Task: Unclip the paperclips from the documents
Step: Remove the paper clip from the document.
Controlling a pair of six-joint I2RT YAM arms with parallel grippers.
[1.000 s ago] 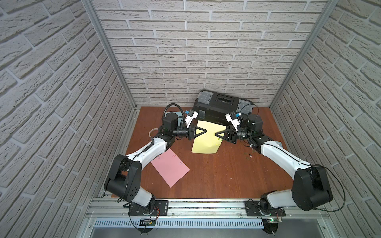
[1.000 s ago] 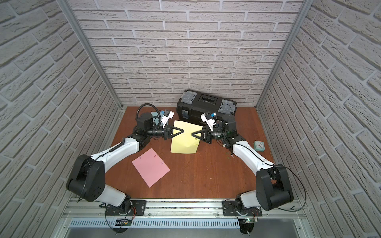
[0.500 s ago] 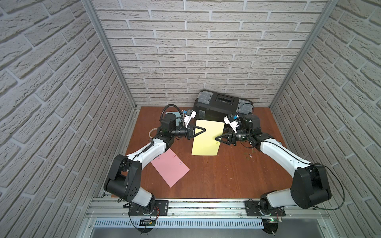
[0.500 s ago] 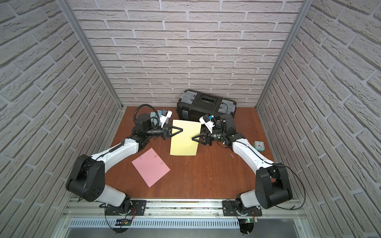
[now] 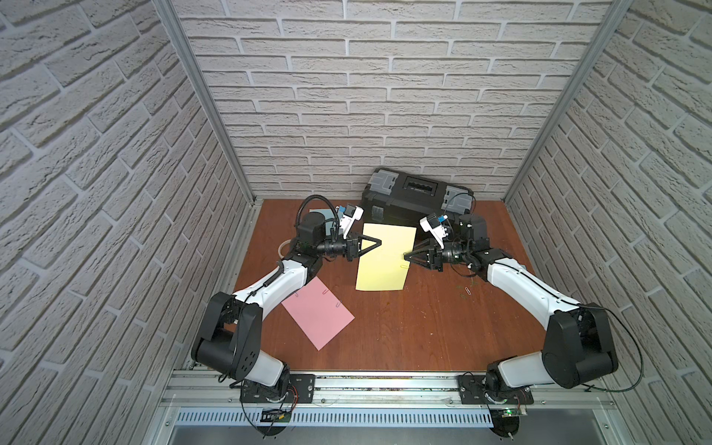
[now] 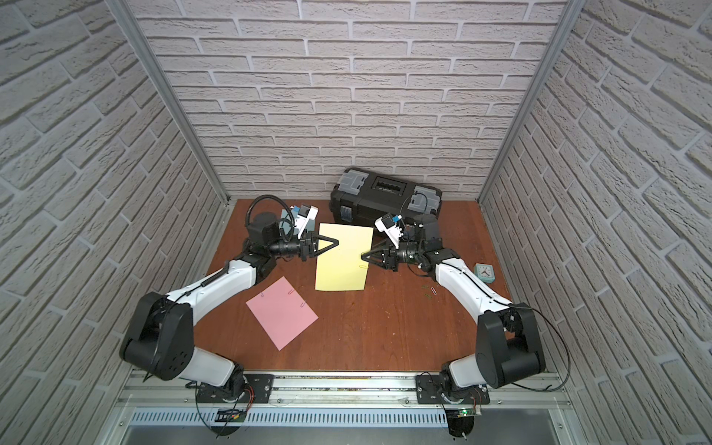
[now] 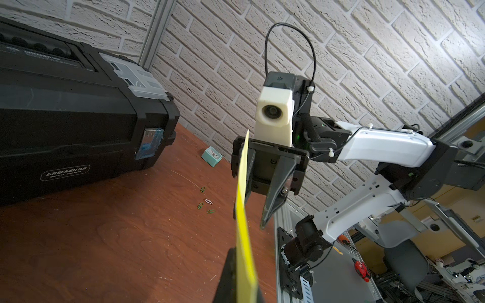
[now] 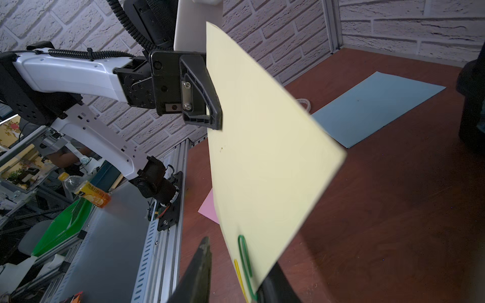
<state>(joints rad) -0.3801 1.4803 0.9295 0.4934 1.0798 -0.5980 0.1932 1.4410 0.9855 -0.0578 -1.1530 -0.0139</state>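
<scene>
A yellow document [image 5: 383,258] [image 6: 343,258] hangs upright over the table, and my left gripper [image 5: 379,242] [image 7: 242,278] is shut on its left edge. My right gripper [image 5: 405,255] [image 8: 237,254] is open and straddles the opposite edge. A green paperclip [image 8: 245,259] and a yellow paperclip [image 8: 238,275] sit on that edge, between the jaws. A pink document [image 5: 318,312] [image 6: 281,312] lies flat at the front left with three paperclips [image 5: 325,291] along its edges. A light blue document [image 8: 375,105] lies behind the left arm.
A black toolbox [image 5: 416,196] stands against the back wall. Several loose paperclips [image 5: 466,291] [image 7: 206,203] lie on the table under the right arm. A small teal clock [image 6: 484,272] sits at the right. A clear tape roll [image 5: 283,248] lies by the left arm.
My right gripper's jaws spread wider at the yellow sheet's right edge, then narrowed again around the clipped spot. The left gripper has kept its hold on the sheet.
</scene>
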